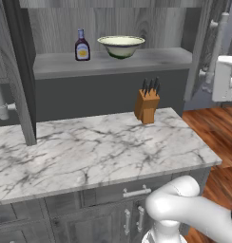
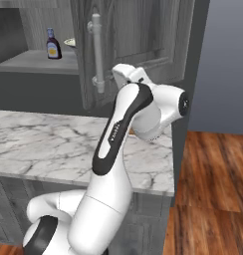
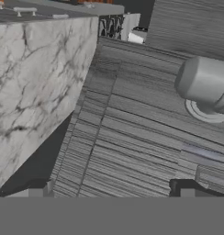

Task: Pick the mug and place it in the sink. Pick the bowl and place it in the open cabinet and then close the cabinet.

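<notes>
Cabinet open, grey shelf inside; right door swung out over the counter's right end, its silver bar handle vertical

Marble counter below, drawers and lower doors under its front edge

White arm up from the base, elbow bent, hand right at the outer face of the open door, beside the handle. In left base view hand at far right, next to the door edge

Bowl upright on the cabinet shelf, roughly mid-shelf, just right of the sauce bottle, not touching it. From the right base view just a sliver of the rim past the door edge, bottle left of it

Knife block on the counter near the back, below the shelf, right of centre, tilted slightly

Gripper wide open, nothing between the fingers; both fingertips apart at the bottom of the hand view, pointed at the door's wood-grain panel. Handle end and its round mount close at upper right there, counter edge at left

Mug and sink: cannot tell from these views
</notes>
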Robot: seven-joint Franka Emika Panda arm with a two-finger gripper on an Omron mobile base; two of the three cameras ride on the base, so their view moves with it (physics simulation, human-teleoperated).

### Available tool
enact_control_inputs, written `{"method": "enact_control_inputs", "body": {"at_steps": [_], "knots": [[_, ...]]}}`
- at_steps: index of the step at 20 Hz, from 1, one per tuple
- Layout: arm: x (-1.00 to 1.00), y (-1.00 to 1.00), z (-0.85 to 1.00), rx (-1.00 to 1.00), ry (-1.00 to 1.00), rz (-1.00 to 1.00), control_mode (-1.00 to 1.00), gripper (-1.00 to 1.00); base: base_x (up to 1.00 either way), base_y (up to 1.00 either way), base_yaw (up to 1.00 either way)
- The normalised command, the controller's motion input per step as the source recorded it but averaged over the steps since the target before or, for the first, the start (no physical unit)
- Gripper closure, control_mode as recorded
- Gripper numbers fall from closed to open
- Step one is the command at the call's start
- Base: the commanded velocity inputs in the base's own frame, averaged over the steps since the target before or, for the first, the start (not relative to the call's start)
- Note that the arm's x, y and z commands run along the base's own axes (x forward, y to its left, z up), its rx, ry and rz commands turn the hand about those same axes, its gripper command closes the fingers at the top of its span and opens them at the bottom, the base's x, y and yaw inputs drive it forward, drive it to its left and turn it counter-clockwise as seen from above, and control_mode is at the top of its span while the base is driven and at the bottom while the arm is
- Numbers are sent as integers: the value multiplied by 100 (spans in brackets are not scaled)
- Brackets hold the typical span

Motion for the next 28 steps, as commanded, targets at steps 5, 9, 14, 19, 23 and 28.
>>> {"method": "enact_control_inputs", "body": {"at_steps": [5, 9, 14, 19, 23, 28], "knots": [[63, 18, 0, 0, 2, -15, -100, -100, 0, 0, 0], [43, 9, 0, 0, 10, -18, -100, -100, 0, 0, 0], [48, 6, 0, 0, 22, -19, -100, -100, 0, 0, 0], [60, 12, 0, 0, 28, -19, -100, -100, 0, 0, 0], [69, 19, -4, 0, 9, -18, -100, -100, 0, 0, 0], [49, 3, -23, -3, -6, -11, -100, -100, 0, 0, 0]]}}
